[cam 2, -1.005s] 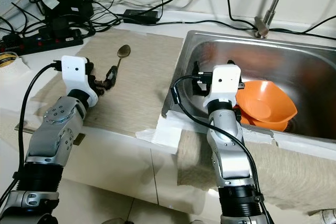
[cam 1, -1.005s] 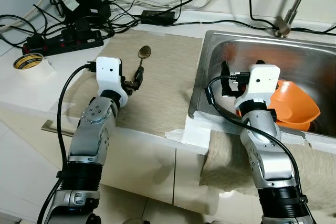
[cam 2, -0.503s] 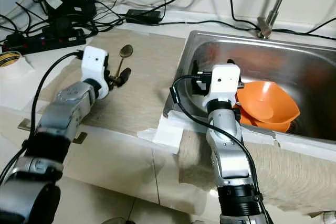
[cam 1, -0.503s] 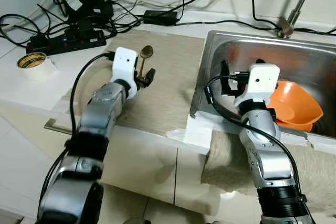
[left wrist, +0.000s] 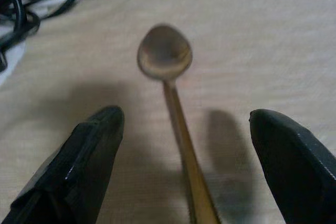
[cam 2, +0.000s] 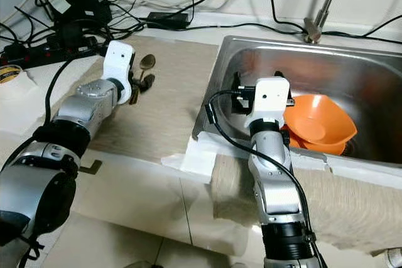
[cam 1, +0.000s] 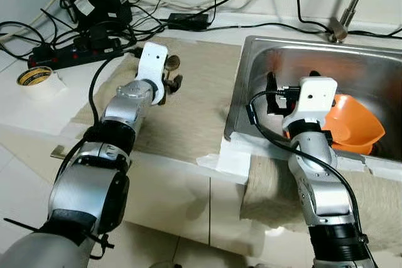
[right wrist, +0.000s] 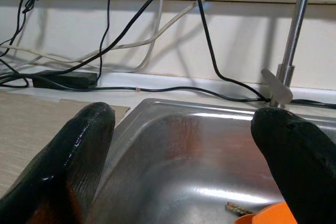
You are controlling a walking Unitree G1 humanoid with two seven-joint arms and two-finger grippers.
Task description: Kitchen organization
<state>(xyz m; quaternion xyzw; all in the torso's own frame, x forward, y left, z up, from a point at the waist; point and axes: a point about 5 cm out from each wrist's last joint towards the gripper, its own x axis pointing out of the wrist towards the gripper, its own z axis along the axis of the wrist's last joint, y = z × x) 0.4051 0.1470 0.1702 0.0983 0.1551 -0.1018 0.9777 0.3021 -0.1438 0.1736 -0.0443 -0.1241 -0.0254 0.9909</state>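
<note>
Left wrist view: left tool spread wide astride handle of bronze spoon lying flat on desk mat, bowl toward 12 o'clock; step, reaching to grasp; next, lower and close; right tool wide, idle over sink.

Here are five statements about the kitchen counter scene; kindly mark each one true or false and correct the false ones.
1. The spoon lies on the beige mat. True.
2. The left gripper is shut on the spoon. False: its fingers are open, one on each side of the handle.
3. The orange bowl sits inside the sink. True.
4. The right gripper holds the orange bowl. False: it is open and holds nothing, at the sink's left side.
5. The roll of tape lies in the sink. False: it is on the white counter, at the far left.
</note>
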